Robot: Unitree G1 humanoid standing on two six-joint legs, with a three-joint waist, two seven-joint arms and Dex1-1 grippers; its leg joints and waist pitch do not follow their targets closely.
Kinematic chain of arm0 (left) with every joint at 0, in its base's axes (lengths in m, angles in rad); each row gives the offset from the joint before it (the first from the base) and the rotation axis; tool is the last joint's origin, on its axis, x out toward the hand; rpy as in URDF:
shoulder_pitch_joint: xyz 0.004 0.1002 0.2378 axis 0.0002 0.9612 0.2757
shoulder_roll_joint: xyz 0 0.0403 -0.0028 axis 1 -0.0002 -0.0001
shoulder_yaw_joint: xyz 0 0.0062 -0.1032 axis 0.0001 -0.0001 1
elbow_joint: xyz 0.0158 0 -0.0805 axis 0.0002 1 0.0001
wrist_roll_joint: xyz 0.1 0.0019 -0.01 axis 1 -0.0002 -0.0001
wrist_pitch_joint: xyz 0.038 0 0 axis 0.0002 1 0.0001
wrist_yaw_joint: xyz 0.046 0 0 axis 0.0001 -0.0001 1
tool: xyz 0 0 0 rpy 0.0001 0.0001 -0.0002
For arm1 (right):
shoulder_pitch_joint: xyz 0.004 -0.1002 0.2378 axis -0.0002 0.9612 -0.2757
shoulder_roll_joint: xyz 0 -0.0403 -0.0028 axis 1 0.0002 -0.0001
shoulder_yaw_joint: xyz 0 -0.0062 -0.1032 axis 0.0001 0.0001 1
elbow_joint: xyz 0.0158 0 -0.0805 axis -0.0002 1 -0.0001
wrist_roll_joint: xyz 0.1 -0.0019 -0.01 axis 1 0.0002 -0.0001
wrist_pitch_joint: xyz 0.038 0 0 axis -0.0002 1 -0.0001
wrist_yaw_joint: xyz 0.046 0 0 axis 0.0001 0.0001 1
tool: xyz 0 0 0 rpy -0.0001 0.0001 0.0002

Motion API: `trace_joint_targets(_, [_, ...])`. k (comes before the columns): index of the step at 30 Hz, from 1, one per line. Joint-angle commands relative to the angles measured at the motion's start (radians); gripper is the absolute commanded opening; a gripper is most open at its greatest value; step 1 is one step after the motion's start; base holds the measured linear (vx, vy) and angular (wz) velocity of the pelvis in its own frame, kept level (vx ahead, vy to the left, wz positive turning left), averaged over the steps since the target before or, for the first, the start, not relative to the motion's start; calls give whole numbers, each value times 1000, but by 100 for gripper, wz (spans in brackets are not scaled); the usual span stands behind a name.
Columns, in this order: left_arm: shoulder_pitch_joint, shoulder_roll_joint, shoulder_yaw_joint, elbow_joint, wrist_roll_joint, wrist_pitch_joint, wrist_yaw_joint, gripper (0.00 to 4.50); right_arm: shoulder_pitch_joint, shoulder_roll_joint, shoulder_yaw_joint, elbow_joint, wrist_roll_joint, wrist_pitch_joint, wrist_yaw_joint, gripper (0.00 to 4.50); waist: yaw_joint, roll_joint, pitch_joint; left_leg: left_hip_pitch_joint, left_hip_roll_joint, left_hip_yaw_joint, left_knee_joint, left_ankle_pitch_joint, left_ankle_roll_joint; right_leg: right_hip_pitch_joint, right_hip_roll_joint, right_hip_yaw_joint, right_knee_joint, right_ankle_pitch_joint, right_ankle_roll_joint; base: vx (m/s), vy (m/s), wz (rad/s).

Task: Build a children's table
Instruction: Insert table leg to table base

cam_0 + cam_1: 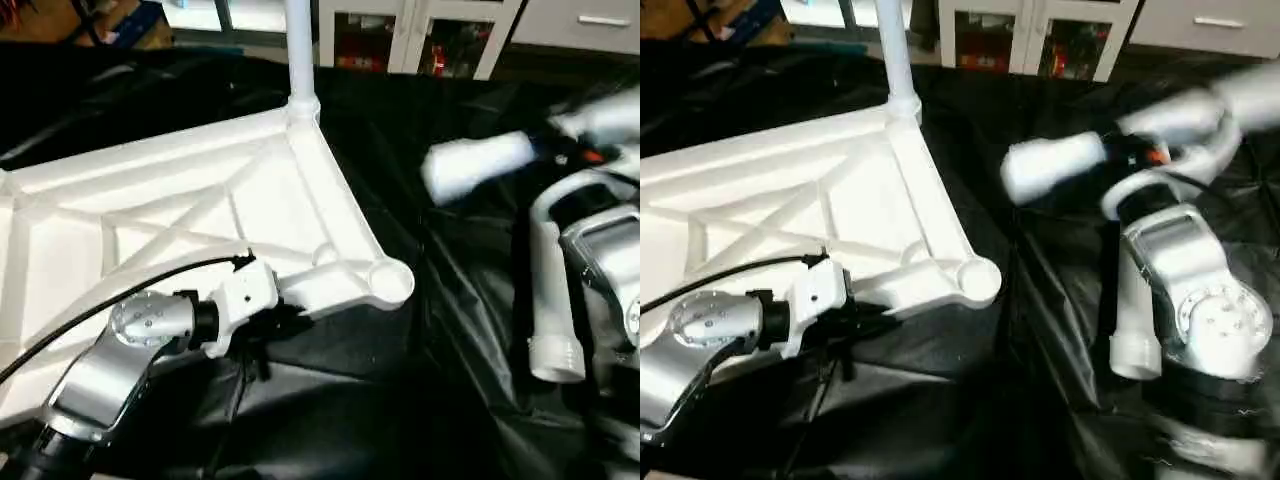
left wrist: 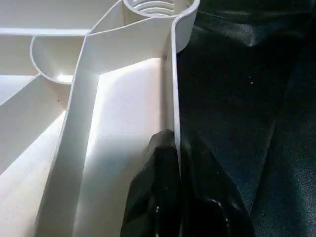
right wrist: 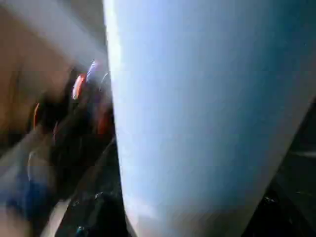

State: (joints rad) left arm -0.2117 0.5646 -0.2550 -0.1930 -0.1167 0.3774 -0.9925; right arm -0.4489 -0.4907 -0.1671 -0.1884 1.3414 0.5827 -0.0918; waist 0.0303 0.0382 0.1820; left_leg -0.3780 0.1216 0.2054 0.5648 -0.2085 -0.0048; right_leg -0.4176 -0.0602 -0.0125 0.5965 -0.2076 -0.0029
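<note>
Left eye view: white plastic ribbed tabletop [image 1: 190,200] upside down on black counter [image 1: 420,400]. One white tube leg [image 1: 299,45] stands in far corner socket. Near corner socket [image 1: 390,281] empty. Left gripper [image 2: 180,190] pinches tabletop rim. Right gripper [image 1: 560,150] holds second white tube leg [image 1: 478,165], not yet in.

White tabletop [image 1: 200,200] lies upside down, ribbed underside up; one leg [image 1: 299,45] stands upright in its far corner socket, near corner socket [image 1: 389,281] empty, another leg [image 1: 478,165] aloft alongside.
</note>
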Motion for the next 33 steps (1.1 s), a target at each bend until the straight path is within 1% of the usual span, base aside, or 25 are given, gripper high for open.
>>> trace_joint_targets(1, [35,-24,-86,42,3,14,-15,0,20,-64,139,-84,-131,37,196,178,-2,-27,-50,11,89,-44,-55,26,137,55,-84,45,-46,95,-181,0,0,0])
trace_joint_targets(2, [32,-29,-89,35,0,12,-17,0,29,-105,173,-100,-155,44,268,178,-2,-27,-51,14,93,-45,-54,9,141,54,-85,45,-48,51,-196,0,0,0])
trace_joint_targets(3, [32,-31,-91,33,-1,13,-17,0,32,-117,182,-104,-161,46,292,178,1,-26,-51,19,95,-45,-53,9,146,53,-86,47,-49,45,-204,0,0,0])
trace_joint_targets(4, [31,-33,-93,32,0,9,-18,0,38,-146,206,-110,-196,35,340,178,4,-25,-54,21,101,-45,-52,41,162,49,-88,48,-44,67,-236,0,0,0])
trace_joint_targets(5, [31,-34,-95,32,2,7,-17,0,45,-178,236,-119,-233,23,392,178,5,-25,-55,21,101,-46,-50,55,165,50,-87,48,-42,80,-246,0,0,0])
trace_joint_targets(6, [31,-34,-95,32,2,7,-17,0,45,-178,236,-119,-233,23,392,178,7,-24,-59,21,103,-48,-46,95,176,51,-86,46,-35,124,-261,0,0,0])
trace_joint_targets(7, [32,-35,-99,31,5,1,-18,0,57,-218,277,-130,-300,-1,468,178,9,-19,-61,21,103,-48,-43,113,184,50,-86,46,-30,149,-269,0,0,0])
trace_joint_targets(8, [33,-35,-102,29,7,-4,-20,0,66,-253,315,-138,-365,-27,534,178,8,-21,-62,20,103,-47,-37,131,198,47,-84,43,-26,182,-275,0,0,0])
trace_joint_targets(9, [35,-35,-103,28,6,-7,-21,0,71,-273,340,-139,-414,-52,578,178,8,-21,-59,17,103,-48,-37,135,202,49,-86,44,-26,189,-277,0,0,0])
trace_joint_targets(10, [36,-35,-103,26,5,-9,-23,0,75,-289,361,-139,-456,-74,610,178,7,-24,-60,14,103,-48,-35,123,215,52,-93,46,-26,195,-287,0,0,0])
trace_joint_targets(12, [39,-34,-101,23,3,-13,-29,0,81,-312,400,-124,-565,-143,657,178,7,-22,-59,13,105,-49,-36,100,218,53,-97,47,-29,171,-295,0,0,0])
trace_joint_targets(13, [41,-34,-101,20,2,-16,-31,0,87,-309,416,-103,-643,-208,673,178,7,-22,-59,14,107,-49,-36,93,215,51,-97,46,-29,158,-298,0,0,0])
trace_joint_targets(14, [41,-34,-101,20,2,-16,-32,0,88,-308,416,-102,-645,-210,674,178,6,-21,-57,17,109,-49,-38,78,208,50,-97,47,-32,129,-302,0,0,0])
trace_joint_targets(15, [42,-34,-100,19,2,-17,-32,0,90,-302,416,-96,-660,-225,681,178,6,-21,-57,16,109,-49,-38,73,208,50,-97,48,-32,122,-306,0,0,0])
trace_joint_targets(18, [52,-29,-107,12,2,-30,-40,0,120,-231,394,-81,-692,-312,679,178,5,-12,-56,15,111,-52,-40,44,198,50,-100,48,-36,89,-315,0,0,0])
trace_joint_targets(19, [55,-29,-109,11,3,-31,-39,0,128,-218,392,-77,-703,-327,684,178,3,-14,-56,16,111,-51,-40,39,197,49,-99,48,-37,87,-316,0,0,0])
trace_joint_targets(22, [62,-31,-117,6,6,-32,-39,0,150,-183,388,-65,-726,-362,692,178,3,-9,-56,16,111,-52,-40,34,196,50,-97,48,-35,83,-318,0,0,0])
trace_joint_targets(23, [62,-32,-117,4,6,-30,-38,0,156,-176,389,-61,-730,-369,696,178,2,-9,-56,16,111,-53,-41,33,195,50,-97,48,-36,80,-318,0,0,0])
trace_joint_targets(24, [61,-35,-118,3,7,-28,-37,0,162,-171,390,-58,-730,-372,701,178,1,-7,-54,16,111,-53,-42,21,191,49,-97,49,-37,69,-319,0,0,0])
trace_joint_targets(26, [59,-37,-119,5,8,-27,-35,0,170,-173,394,-58,-734,-376,709,178,2,-8,-54,17,112,-53,-43,10,185,49,-98,49,-39,58,-317,0,0,0])
trace_joint_targets(27, [57,-40,-119,8,11,-28,-33,0,176,-175,398,-57,-745,-383,721,178,1,-7,-55,18,111,-53,-42,12,184,50,-97,49,-37,66,-317,0,0,0])
trace_joint_targets(28, [56,-41,-120,11,14,-29,-31,0,181,-180,402,-59,-755,-388,732,178,1,-7,-53,17,111,-53,-42,11,185,50,-98,49,-38,69,-316,0,0,0])
trace_joint_targets(29, [55,-41,-120,17,19,-32,-30,0,184,-183,404,-59,-772,-397,748,178,1,-7,-54,17,112,-53,-42,10,185,50,-98,49,-38,69,-316,0,0,0])
trace_joint_targets(33, [52,-37,-120,38,36,-46,-22,0,189,-198,402,-58,-814,-420,801,178,1,-8,-55,17,111,-54,-42,8,191,50,-98,49,-37,74,-314,0,0,0])
